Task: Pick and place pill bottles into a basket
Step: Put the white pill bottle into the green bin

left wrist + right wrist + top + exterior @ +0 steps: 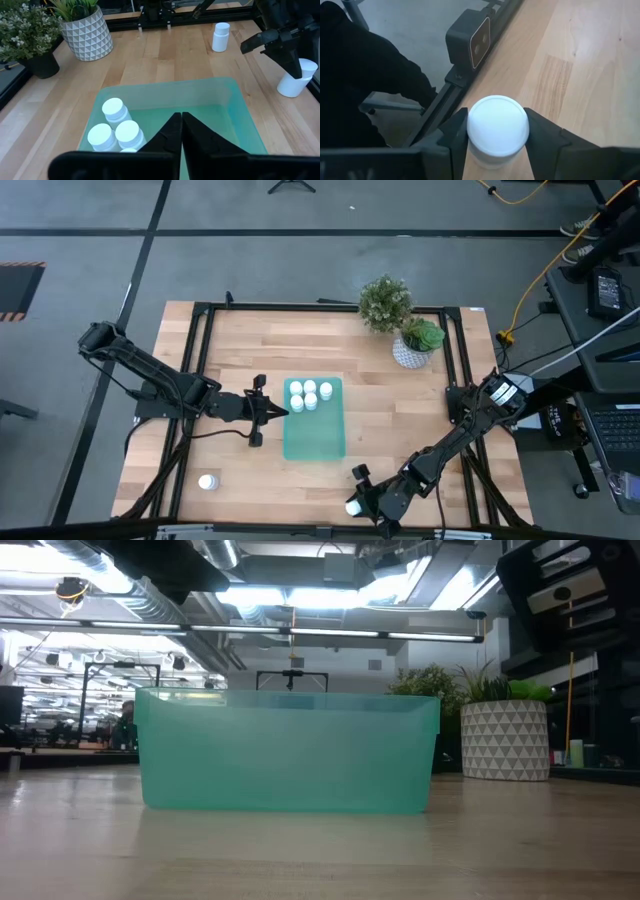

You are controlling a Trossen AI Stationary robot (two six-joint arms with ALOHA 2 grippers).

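Care is needed that the right gripper (497,132) is squared on the pill bottle (498,125) at the table's near edge before any lift; its jaws flank the cap, seemingly touching, a firm clamp not yet certain. Right arm is stretched low toward that edge. Left gripper (181,131), jaws together, is held over the basket (316,442), mid-table, where five bottles (308,394) are gathered

Bright ceiling strip lights (330,632) glare (low view), shadows soft.
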